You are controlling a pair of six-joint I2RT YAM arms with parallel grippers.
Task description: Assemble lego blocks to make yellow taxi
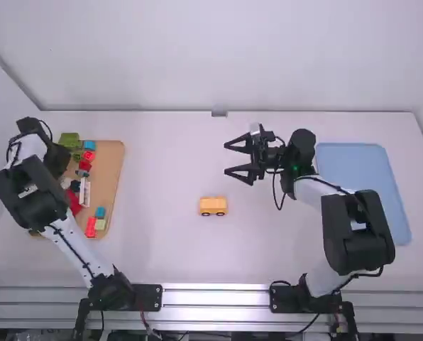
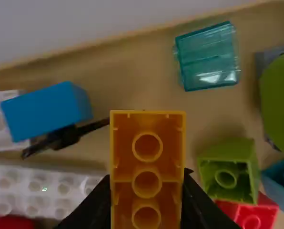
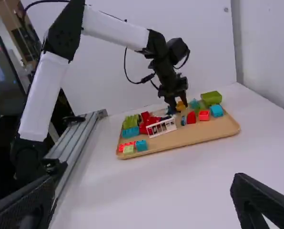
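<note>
In the high view my left gripper (image 1: 56,159) is over the brick tray (image 1: 112,170) at the far left. The left wrist view has this gripper (image 2: 147,183) shut on a yellow-orange brick (image 2: 147,162), its hollow underside facing the camera. That yellow brick (image 3: 180,106) also appears at the left gripper's tips in the right wrist view. A yellow block on a wheeled base (image 1: 213,204) stands alone mid-table. Beyond it, to the right, my right gripper (image 1: 227,158) is open with nothing between its fingers; the right wrist view shows this gripper (image 3: 143,193) spread wide.
The tray holds several loose pieces: a blue brick (image 2: 46,110), a clear teal brick (image 2: 207,57), a green brick (image 2: 230,171), a red brick (image 1: 91,226) and a white fence-like piece (image 3: 161,127). A blue tray (image 1: 364,170) lies at the right, partly behind the right arm.
</note>
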